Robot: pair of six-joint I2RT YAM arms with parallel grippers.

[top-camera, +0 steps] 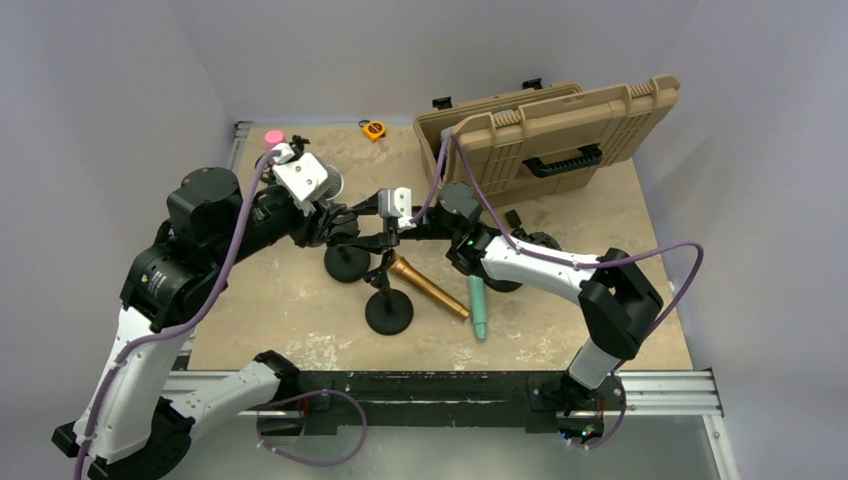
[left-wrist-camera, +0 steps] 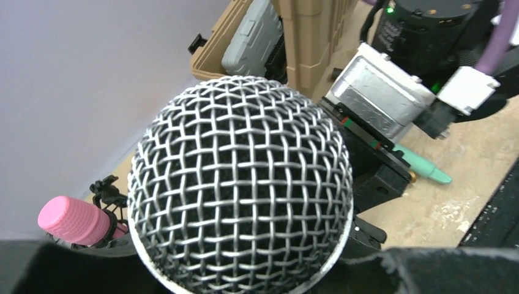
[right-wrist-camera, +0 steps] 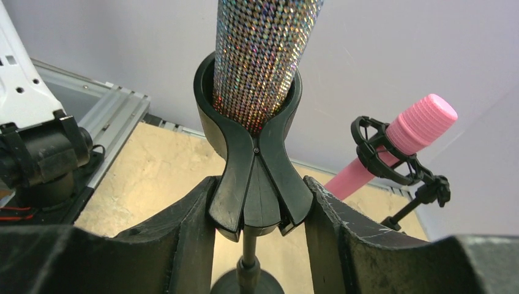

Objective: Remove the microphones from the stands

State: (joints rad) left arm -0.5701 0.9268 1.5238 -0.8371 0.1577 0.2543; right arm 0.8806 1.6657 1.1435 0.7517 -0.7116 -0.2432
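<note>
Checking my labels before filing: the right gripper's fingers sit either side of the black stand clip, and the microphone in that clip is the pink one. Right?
Not the pink one. The right wrist view shows a glittery microphone in the black clip; the pink microphone stands apart, behind it. The right gripper does sit either side of the clip.

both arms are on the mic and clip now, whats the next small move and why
Probably slide the microphone head-first out of the clip with the left fingers while the right fingers brace the clip. Its sparkly body is seated in the clip, the right fingers press both sides of it, and the left fingers flank the mesh head.
</note>
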